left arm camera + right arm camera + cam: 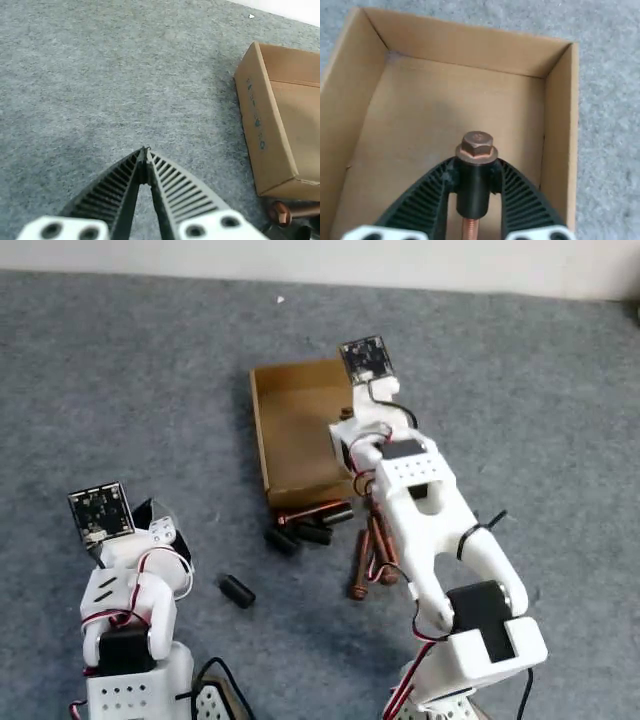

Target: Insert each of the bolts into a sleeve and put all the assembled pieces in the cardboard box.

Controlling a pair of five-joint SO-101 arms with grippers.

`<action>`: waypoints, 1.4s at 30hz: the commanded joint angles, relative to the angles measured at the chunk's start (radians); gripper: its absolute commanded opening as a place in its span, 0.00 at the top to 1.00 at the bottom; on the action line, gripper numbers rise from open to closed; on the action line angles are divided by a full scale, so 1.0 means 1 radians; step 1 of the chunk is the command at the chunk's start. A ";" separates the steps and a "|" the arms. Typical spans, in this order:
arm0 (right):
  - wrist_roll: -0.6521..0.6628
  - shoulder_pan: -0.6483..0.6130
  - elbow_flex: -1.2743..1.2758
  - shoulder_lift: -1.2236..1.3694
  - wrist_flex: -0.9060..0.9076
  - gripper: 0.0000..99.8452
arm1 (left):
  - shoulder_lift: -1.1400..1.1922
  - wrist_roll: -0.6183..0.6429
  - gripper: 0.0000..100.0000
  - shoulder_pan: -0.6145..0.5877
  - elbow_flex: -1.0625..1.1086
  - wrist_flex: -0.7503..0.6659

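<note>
My right gripper (472,175) is shut on an assembled piece (474,187), a copper bolt with a hex head pushed through a black sleeve, held above the floor of the open cardboard box (395,125). From above, the right arm (420,490) stretches over the box (275,440). My left gripper (145,160) hangs shut over bare carpet with nothing in it, near the left arm's base (125,540). Loose copper bolts (365,555) and black sleeves (300,535) lie in front of the box. One black sleeve (237,590) lies alone on the carpet.
Grey carpet (150,390) covers the whole work area. The box's outer wall (260,120) and a bolt head (280,212) lie near the left gripper. A pale wall strip (300,255) runs along the far edge.
</note>
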 commanded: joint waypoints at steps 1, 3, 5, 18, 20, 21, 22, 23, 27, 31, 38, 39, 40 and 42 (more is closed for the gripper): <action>-0.006 0.010 -0.148 -0.048 0.166 0.88 | -0.012 -0.015 0.99 -0.010 -0.002 -0.023; -0.003 0.007 -0.189 -0.081 0.265 0.88 | -0.012 -0.017 0.99 -0.010 -0.001 -0.023; -0.002 -0.008 -0.219 -0.122 0.360 0.88 | -0.012 -0.017 0.99 -0.010 -0.001 -0.023; -0.002 -0.262 -0.214 -0.278 0.720 0.88 | -0.012 -0.017 0.99 -0.074 -0.005 -0.025; -0.002 -0.305 -0.197 -0.237 0.722 0.88 | -0.012 -0.017 0.99 -0.119 -0.005 -0.026; -0.002 -0.325 -0.191 -0.213 0.722 0.88 | -0.012 -0.017 0.99 -0.134 -0.005 -0.035; -0.002 -0.343 -0.188 -0.186 0.722 0.88 | -0.012 -0.017 0.99 -0.148 -0.004 -0.049; -0.002 -0.361 -0.188 -0.160 0.722 0.88 | -0.012 -0.017 0.99 -0.163 0.001 -0.063; 0.034 -0.430 -0.191 -0.056 0.716 0.88 | -0.010 -0.017 0.99 -0.191 0.004 -0.080; 0.060 -0.461 -0.191 0.053 0.716 0.88 | -0.010 -0.017 0.99 -0.191 0.004 -0.080; 0.060 -0.466 -0.193 0.177 0.687 0.88 | -0.010 -0.017 0.99 -0.185 0.005 -0.080; 0.060 -0.466 -0.193 0.191 0.668 0.88 | -0.010 -0.017 0.99 -0.185 0.005 -0.080; 0.060 -0.463 -0.191 0.203 0.647 0.88 | -0.010 -0.017 0.99 -0.185 0.005 -0.080; 0.060 -0.460 -0.189 0.225 0.615 0.88 | -0.010 -0.017 0.99 -0.185 0.005 -0.080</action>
